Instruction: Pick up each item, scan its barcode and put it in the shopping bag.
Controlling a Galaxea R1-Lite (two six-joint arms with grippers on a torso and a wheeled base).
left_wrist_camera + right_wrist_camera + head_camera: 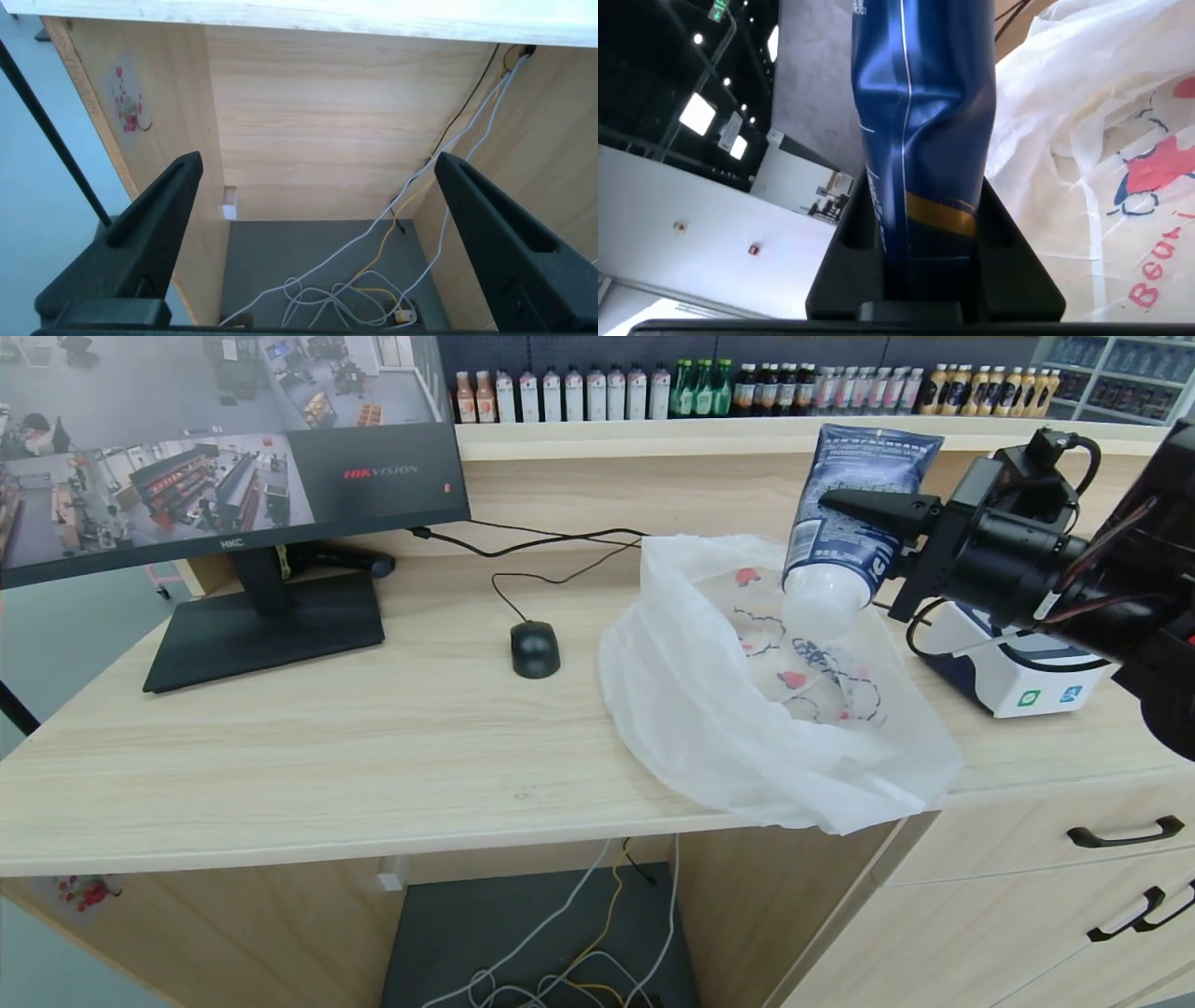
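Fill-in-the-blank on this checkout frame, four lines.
The right gripper is shut on the dark blue plastic squeeze tube, whose white cap points ____.
The tube hangs ____ the crumpled white plastic shopping bag.
The left gripper is ____.
The black computer mouse lies to the bag's ____.
Missing: down; above; open; left.

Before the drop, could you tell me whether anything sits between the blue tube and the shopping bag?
Nothing visible does. The right gripper holds the blue tube cap-down over the shopping bag; nothing shows between cap and plastic.
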